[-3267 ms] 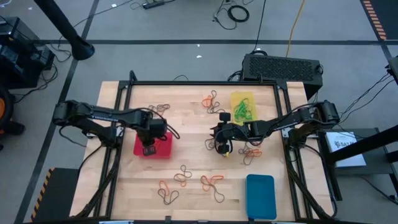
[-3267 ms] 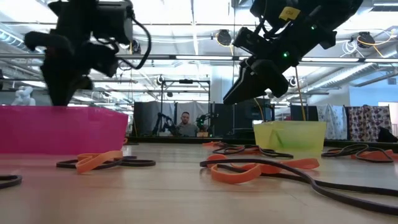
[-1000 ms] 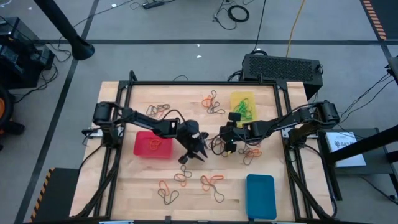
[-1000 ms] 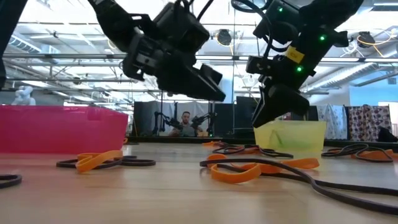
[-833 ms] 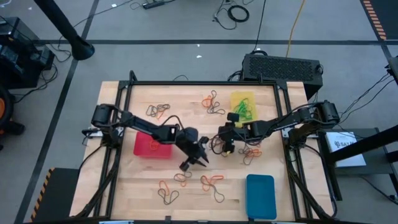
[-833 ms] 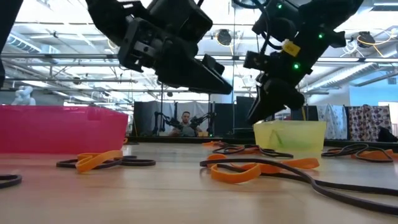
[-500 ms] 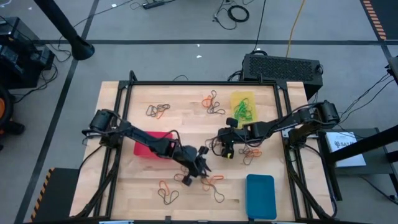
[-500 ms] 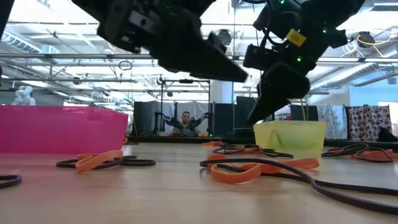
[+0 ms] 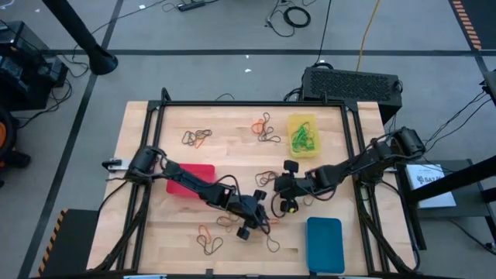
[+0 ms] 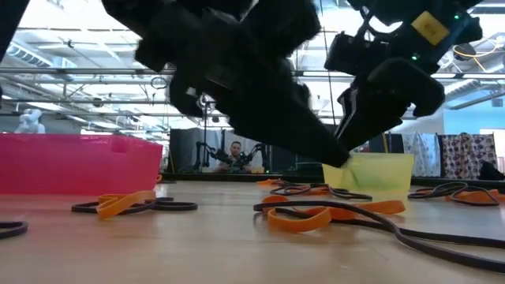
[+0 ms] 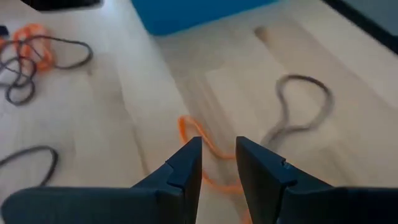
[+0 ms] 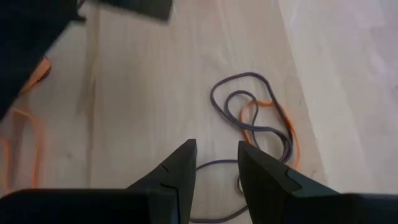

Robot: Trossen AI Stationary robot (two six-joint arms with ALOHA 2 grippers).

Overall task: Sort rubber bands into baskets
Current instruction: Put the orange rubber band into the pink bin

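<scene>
Left claw [image 9: 246, 226] now lower, thin orange, dark rubber bands [image 9: 208, 237] scattered

No legible text was found in any view. A white sheet [image 9: 431, 177] beside the table's right edge carried dark printing (too small to read in the high view). A yellow tag [image 10: 427, 26] on the arm in the low view bore no readable characters. The baskets and table surface showed no labels, brands or numbers.
</scene>
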